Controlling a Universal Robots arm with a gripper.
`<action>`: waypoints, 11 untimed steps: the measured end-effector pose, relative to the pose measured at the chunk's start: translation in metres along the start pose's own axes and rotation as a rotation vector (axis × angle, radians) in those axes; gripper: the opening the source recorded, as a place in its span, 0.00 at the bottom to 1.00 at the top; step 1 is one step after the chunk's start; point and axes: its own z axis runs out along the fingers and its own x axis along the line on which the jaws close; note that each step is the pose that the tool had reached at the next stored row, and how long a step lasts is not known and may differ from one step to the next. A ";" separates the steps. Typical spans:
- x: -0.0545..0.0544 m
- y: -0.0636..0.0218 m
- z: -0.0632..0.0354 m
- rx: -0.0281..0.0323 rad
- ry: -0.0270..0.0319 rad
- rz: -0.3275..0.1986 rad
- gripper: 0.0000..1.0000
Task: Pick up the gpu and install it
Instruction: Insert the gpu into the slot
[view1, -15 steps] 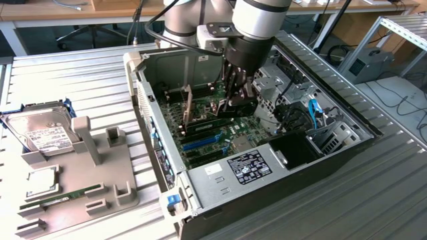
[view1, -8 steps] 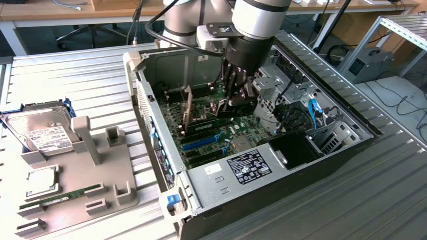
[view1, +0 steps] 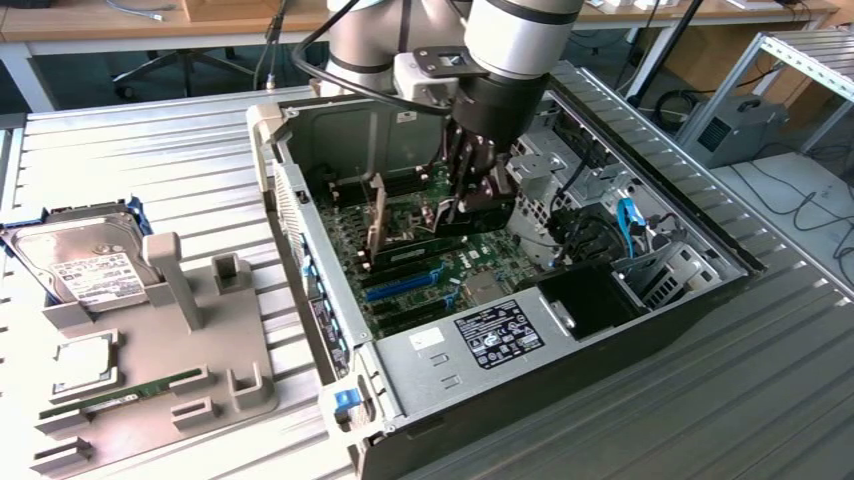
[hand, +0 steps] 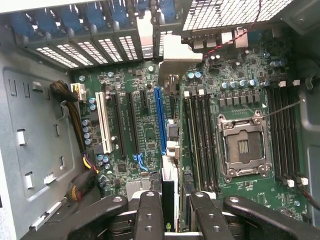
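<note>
One pincer (hand: 172, 210) gripping gpu (hand: 170, 150) edge-on, fan hidden, inside pc case (view1: 534, 340)

This looks like a robot lab or a workshop. A big metal table (view1: 160, 150) with long grooves holds an open computer case (view1: 534, 330). Inside the case sits a green board (hand: 150, 125) full of slots and small parts. A robot arm (view1: 514, 50) reaches down into the case. Beside the case is a gray plastic holder (view1: 187, 350) with computer parts in it, and a silver hard drive (view1: 87, 265) lies there too. Behind the table stand wooden desks (view1: 134, 25) and an office chair (view1: 174, 65). Cables (view1: 801, 205) run across the table on the exterior view's right.
</note>
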 end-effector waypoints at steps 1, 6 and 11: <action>0.000 0.0000 0.0000 0.0000 0.0001 -0.003 0.26; 0.000 0.0000 0.0000 -0.0003 0.0009 -0.028 0.26; 0.000 0.0000 0.0000 -0.0006 0.0018 -0.056 0.26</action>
